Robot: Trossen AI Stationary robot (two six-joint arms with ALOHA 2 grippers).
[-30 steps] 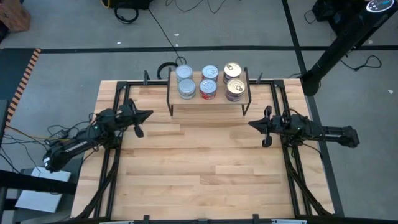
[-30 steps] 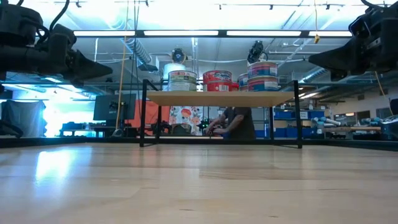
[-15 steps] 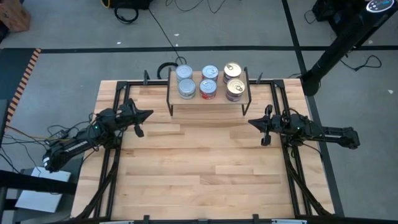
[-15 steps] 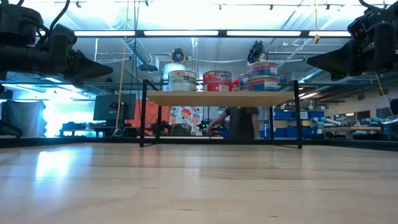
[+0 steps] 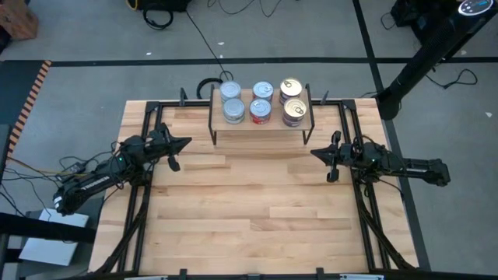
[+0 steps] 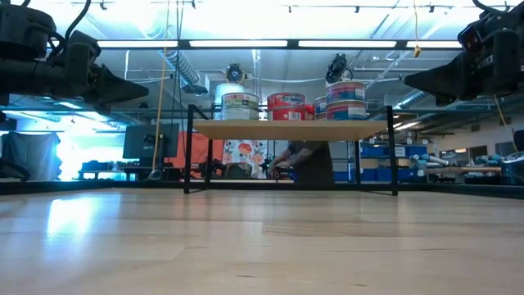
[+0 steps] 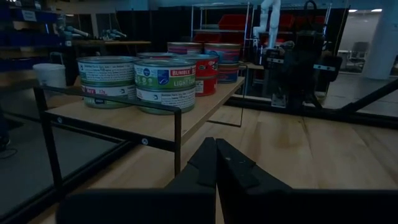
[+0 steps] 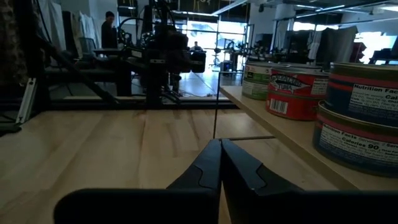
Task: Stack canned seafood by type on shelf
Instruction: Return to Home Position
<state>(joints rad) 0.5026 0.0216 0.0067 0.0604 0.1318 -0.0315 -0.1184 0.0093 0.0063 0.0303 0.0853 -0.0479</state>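
High view, largest first: wide slatted light-wood counter [image 5: 257,210], no tins lying anywhere on its front or middle. At its far edge, the small light-wood shelf on thin black wire legs [image 5: 261,134], carrying all the visible flat round seafood tins [image 5: 260,110] in six spots, two rows of three. Silver-blue tops toward the left, a silver-blue top behind a red-labelled one in the middle, gold pull-tab tops toward the right. Confirmed in the low view as short stacks standing on the board. Left of the shelf and well apart from it, the dark left tool [image 5: 185,142], raised off the counter, fingers pressed together on nothing, as the left wrist view shows. Right of the shelf, likewise apart, the dark right tool [image 5: 314,154], pinched together and empty too. Against a second ago: tins and shelf unmoved, left arm unmoved, right arm drawn back only a touch. Beyond the shelf, a person [image 6: 311,160] in the room, shifted slightly. Judged from that: sorting apparently finished, both arms parked clear, nothing left but settling at rest.
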